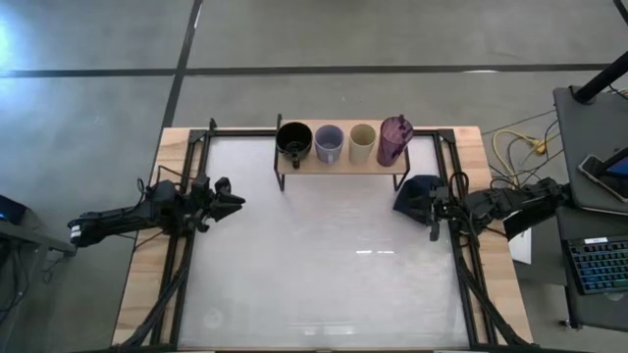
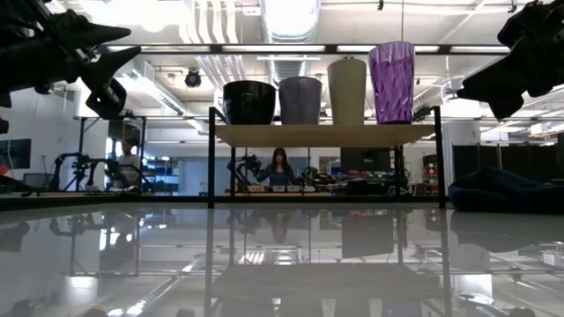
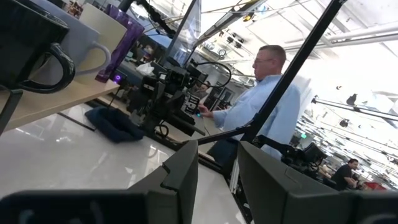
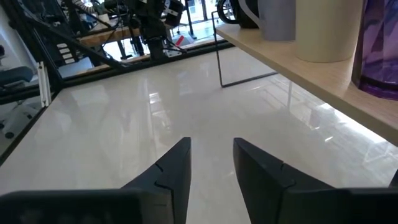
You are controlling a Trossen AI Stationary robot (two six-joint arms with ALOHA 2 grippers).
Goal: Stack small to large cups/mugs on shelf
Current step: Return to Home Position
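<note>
Four vessels stand upright in a row on the shelf's wooden board [image 1: 343, 163] at the table's far edge: a black mug [image 1: 293, 141], a lavender-grey mug [image 1: 329, 143], a cream cup [image 1: 362, 143] and a purple tumbler [image 1: 393, 139]. They also show in the low view: the black mug [image 2: 249, 101], the lavender-grey mug [image 2: 300, 99], the cream cup [image 2: 347, 90], the tumbler [image 2: 392, 81]. My left gripper [image 1: 235, 201] hangs open and empty over the table's left side. My right gripper [image 1: 433, 222] hangs open and empty at the right side, beside a dark navy cloth [image 1: 416, 193].
The navy cloth lump lies on the table right of the shelf, and shows in the low view [image 2: 507, 191]. Black frame rails [image 1: 191, 245] run along the table's left and right sides. A person [image 3: 261, 106] stands beyond the table's right edge.
</note>
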